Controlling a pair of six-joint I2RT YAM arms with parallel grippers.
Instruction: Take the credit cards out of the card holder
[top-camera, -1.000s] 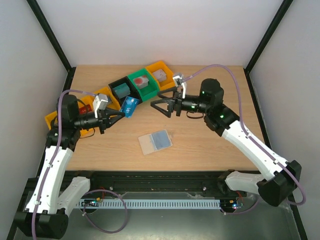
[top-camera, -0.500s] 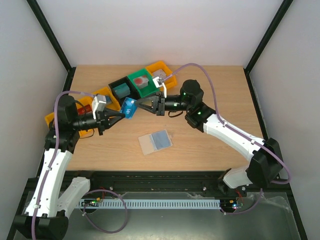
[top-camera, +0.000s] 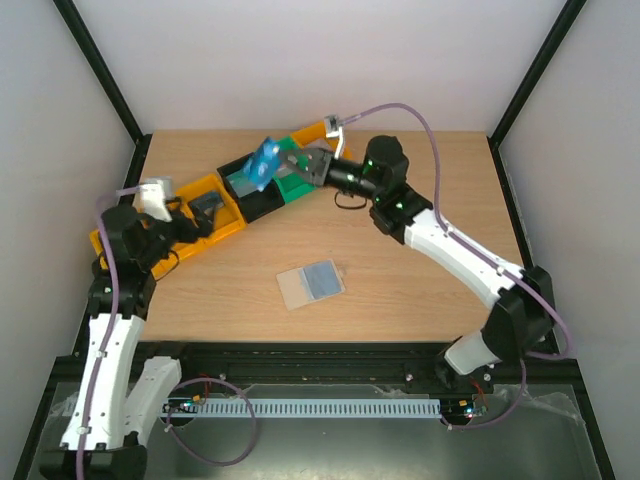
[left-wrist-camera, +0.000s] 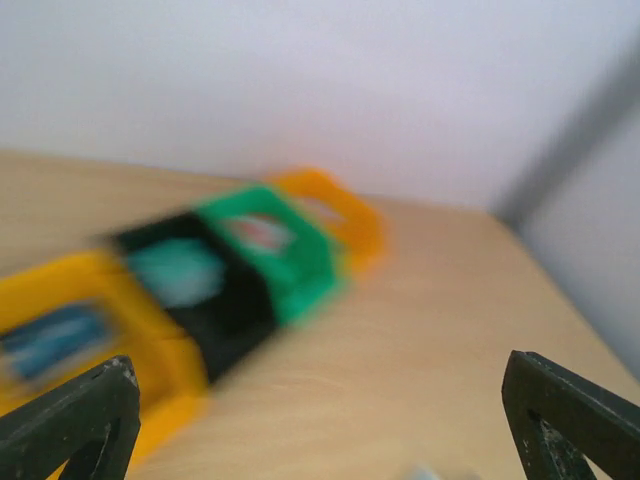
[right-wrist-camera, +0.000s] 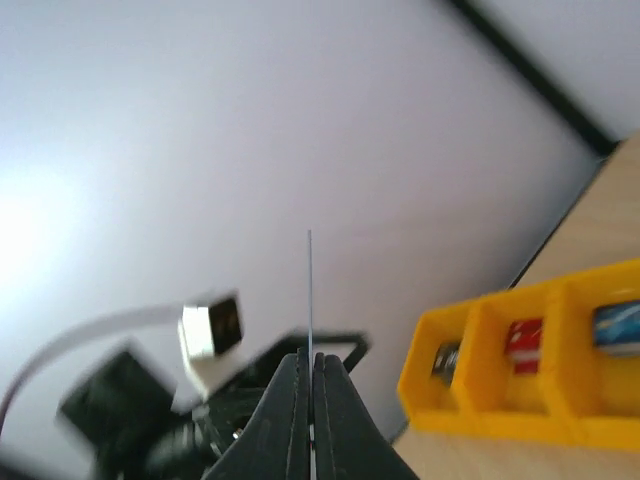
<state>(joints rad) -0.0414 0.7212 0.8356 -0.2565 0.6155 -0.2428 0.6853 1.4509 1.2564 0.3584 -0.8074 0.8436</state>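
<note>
The card holder (top-camera: 311, 284) lies open and flat on the table's middle, beige edge to the left and light blue pocket to the right. A blue credit card (top-camera: 265, 163) with white markings hangs in the air over the black and green bins, and my right gripper (top-camera: 290, 165) is shut on it. From the right wrist the card (right-wrist-camera: 310, 290) shows edge-on as a thin line rising from the shut gripper (right-wrist-camera: 310, 358). My left gripper (top-camera: 205, 208) stands open and empty over the yellow bins at the left. Its view is blurred, with the gripper (left-wrist-camera: 320, 420) wide open.
A diagonal row of bins runs along the back left: yellow (top-camera: 222, 205), black (top-camera: 262, 200), green (top-camera: 300, 186) and orange (top-camera: 322, 132), each holding small items. Black frame posts stand at the back corners. The right arm reaches across the table's rear.
The left gripper opened, let go of the blue card and drew back to the left. The right gripper shut on the card and carried it up and back over the bins.
</note>
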